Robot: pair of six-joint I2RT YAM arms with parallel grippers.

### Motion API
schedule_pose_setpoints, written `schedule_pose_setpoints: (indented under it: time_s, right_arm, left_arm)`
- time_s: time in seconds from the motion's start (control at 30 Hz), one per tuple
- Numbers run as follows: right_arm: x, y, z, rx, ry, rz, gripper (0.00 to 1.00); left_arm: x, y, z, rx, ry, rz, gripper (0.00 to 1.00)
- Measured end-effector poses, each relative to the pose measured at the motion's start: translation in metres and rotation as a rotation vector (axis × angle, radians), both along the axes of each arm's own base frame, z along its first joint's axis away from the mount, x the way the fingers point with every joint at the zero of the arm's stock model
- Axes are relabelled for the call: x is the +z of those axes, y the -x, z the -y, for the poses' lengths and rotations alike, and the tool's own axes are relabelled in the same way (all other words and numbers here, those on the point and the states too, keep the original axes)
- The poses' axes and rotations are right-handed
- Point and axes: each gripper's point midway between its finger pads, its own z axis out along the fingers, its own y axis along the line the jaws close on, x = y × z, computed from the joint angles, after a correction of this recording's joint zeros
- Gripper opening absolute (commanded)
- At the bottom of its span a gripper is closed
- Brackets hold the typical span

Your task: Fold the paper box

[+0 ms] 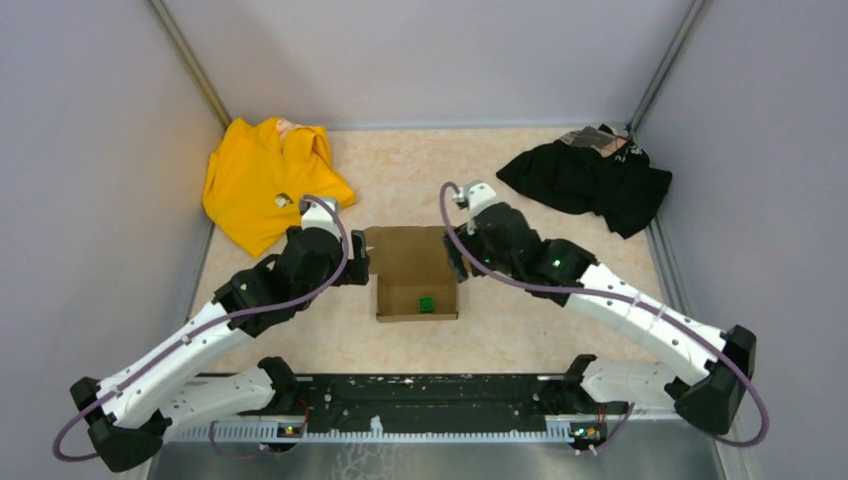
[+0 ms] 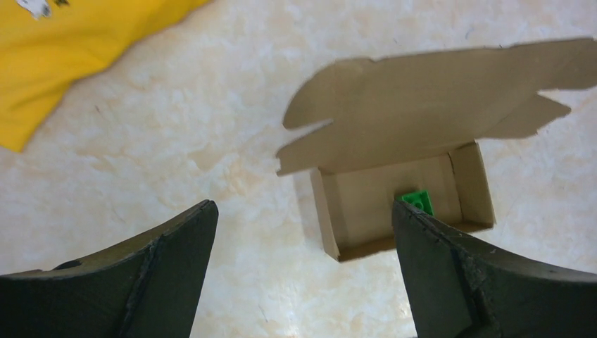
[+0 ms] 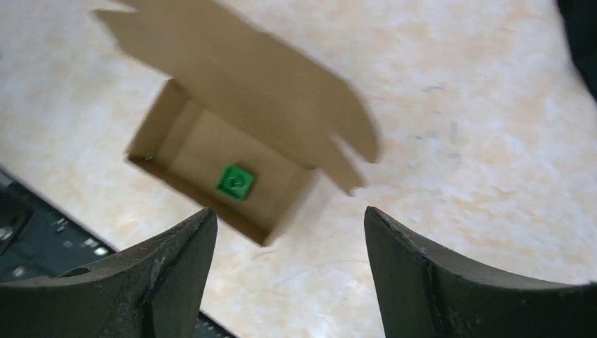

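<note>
The brown paper box (image 1: 412,262) sits mid-table with its lid flap raised at the far side and its tray open toward the near edge. A small green cube (image 1: 426,302) lies inside the tray. My left gripper (image 1: 360,262) stands open just left of the box, nothing between its fingers. My right gripper (image 1: 458,258) stands open just right of the box, also empty. The left wrist view has the box (image 2: 394,141) ahead and right, with the cube (image 2: 417,201) partly behind one finger. Over on the right wrist view the box (image 3: 232,127) and cube (image 3: 235,182) lie ahead and left.
A yellow garment (image 1: 266,180) lies at the back left and a black garment (image 1: 590,178) at the back right. Grey walls close in on both sides and the back. A black rail (image 1: 420,405) runs along the near edge between the arm bases.
</note>
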Motion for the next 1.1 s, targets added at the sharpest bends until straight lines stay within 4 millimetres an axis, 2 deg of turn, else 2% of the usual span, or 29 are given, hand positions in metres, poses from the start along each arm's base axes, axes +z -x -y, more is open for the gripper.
schedule_pose_setpoints:
  time_s: [0.13, 0.2, 0.33, 0.53, 0.8, 0.9, 1.0, 1.1]
  right_arm:
    - [-0.013, -0.037, 0.055, -0.123, 0.011, -0.008, 0.76]
    - [-0.021, -0.043, 0.069, -0.139, 0.026, -0.016, 0.77]
    - [-0.030, -0.043, 0.060, -0.046, 0.054, -0.028, 0.75]
    - [-0.046, -0.043, 0.046, 0.076, 0.072, -0.051, 0.71]
    - [-0.053, -0.058, 0.048, 0.094, 0.069, -0.049, 0.67]
    - [-0.060, -0.065, 0.050, 0.090, 0.068, -0.069, 0.62]
    - [-0.067, -0.069, 0.049, 0.102, 0.058, -0.091, 0.55]
    - [-0.073, -0.069, 0.046, 0.121, 0.053, -0.114, 0.50]
  left_arm:
    - [0.013, -0.020, -0.016, 0.020, -0.032, 0.051, 0.99]
    - [0.012, -0.029, -0.021, 0.023, -0.042, 0.051, 0.99]
    - [-0.001, -0.046, -0.024, -0.004, -0.051, 0.024, 0.97]
    - [-0.026, -0.055, -0.021, -0.087, -0.031, -0.045, 0.96]
    - [-0.034, -0.058, -0.009, -0.190, -0.019, -0.059, 0.95]
    - [-0.039, -0.059, -0.007, -0.207, -0.029, -0.074, 0.95]
    - [-0.043, -0.059, -0.006, -0.218, -0.037, -0.086, 0.92]
    - [-0.047, -0.059, -0.005, -0.223, -0.043, -0.098, 0.84]
